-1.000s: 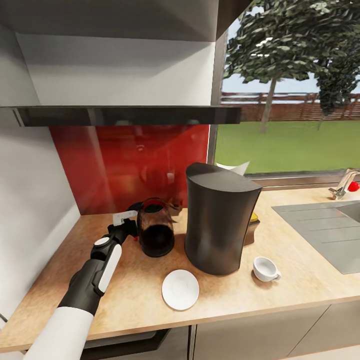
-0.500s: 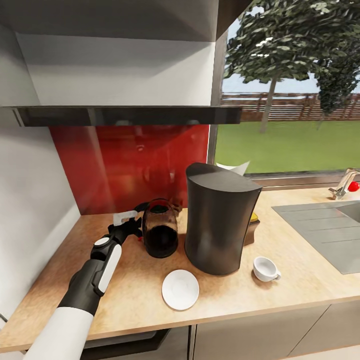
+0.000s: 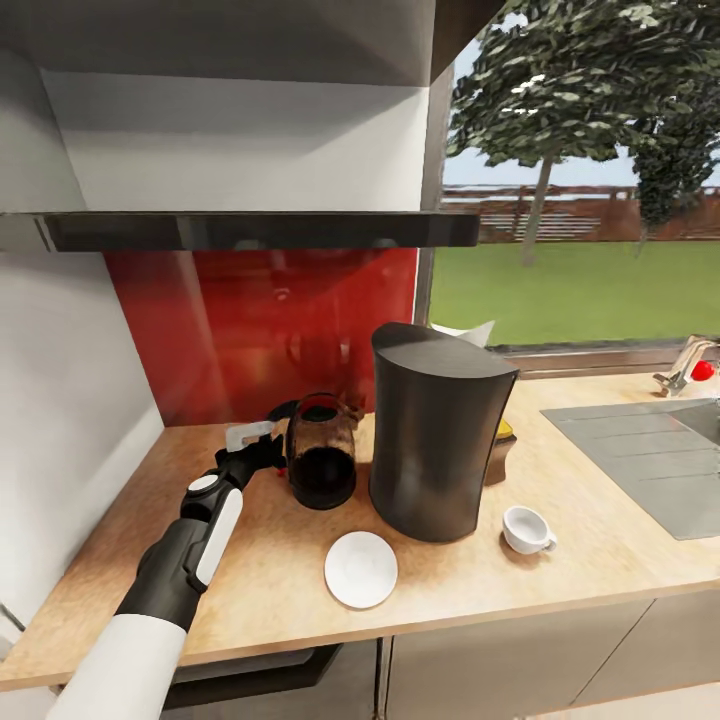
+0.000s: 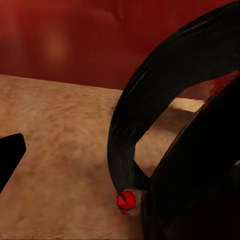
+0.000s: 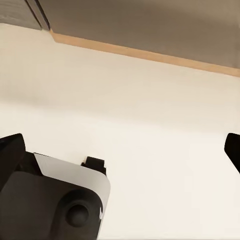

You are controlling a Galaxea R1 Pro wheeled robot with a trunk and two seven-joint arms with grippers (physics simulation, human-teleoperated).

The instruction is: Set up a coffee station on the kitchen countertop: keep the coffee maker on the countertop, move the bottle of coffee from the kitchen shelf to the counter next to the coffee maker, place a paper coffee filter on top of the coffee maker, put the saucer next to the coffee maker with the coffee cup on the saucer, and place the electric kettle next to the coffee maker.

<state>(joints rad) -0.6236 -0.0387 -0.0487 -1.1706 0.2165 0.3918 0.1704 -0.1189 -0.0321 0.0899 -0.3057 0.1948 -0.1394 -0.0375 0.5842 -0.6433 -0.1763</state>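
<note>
The kettle (image 3: 321, 452) stands upright on the table (image 3: 250, 580), just beside the coffee maker (image 3: 437, 430), so the kettle step looks all but done. The left hand (image 3: 252, 448) sits at the kettle's handle (image 4: 131, 135); one fingertip (image 4: 9, 157) shows apart from it, so the hand looks released. To the right of the hand lie the saucer (image 3: 361, 569) and, past the maker, the cup (image 3: 526, 529). The right hand (image 5: 125, 155) hangs spread and empty. Next, I judge: back the left hand clear, then fetch the cup onto the saucer.
</note>
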